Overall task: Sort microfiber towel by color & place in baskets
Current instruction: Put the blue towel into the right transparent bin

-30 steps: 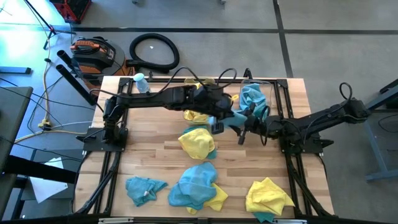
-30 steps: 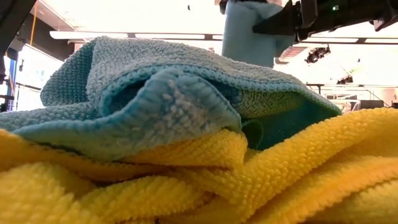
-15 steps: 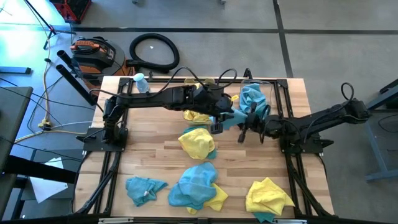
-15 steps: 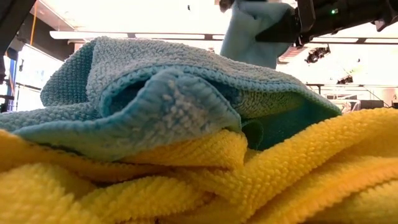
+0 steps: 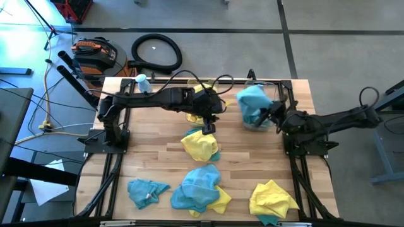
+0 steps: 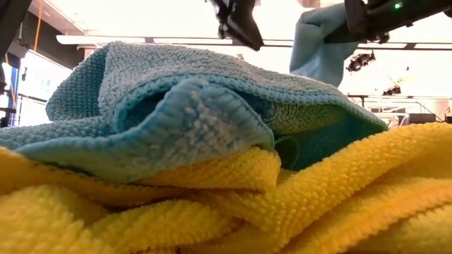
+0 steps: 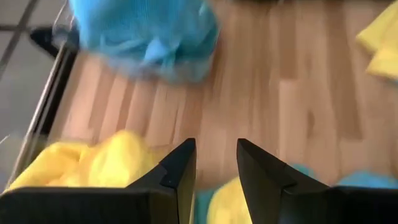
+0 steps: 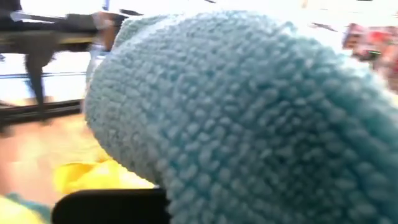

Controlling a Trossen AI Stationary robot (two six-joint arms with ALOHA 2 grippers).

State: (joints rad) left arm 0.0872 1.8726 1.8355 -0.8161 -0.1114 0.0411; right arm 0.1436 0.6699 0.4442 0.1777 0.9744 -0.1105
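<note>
Holding a teal towel [image 5: 254,101] in closed fingers, the right gripper [image 5: 270,115] sits above the clear basket [image 5: 255,122] at the far right of the table [image 5: 151,161]; the cloth drapes over that basket and fills the right wrist view. The left gripper [image 5: 207,123] hangs empty, fingers [image 7: 180,165] a narrow gap apart, above the table centre just beyond a yellow towel [image 5: 199,142]. The second basket [image 5: 201,114], beside it on the far side, contains yellow cloth. Near the front edge lie a loose teal towel [image 5: 146,190], a teal-and-yellow pile [image 5: 199,186], and another yellow towel [image 5: 273,198].
</note>
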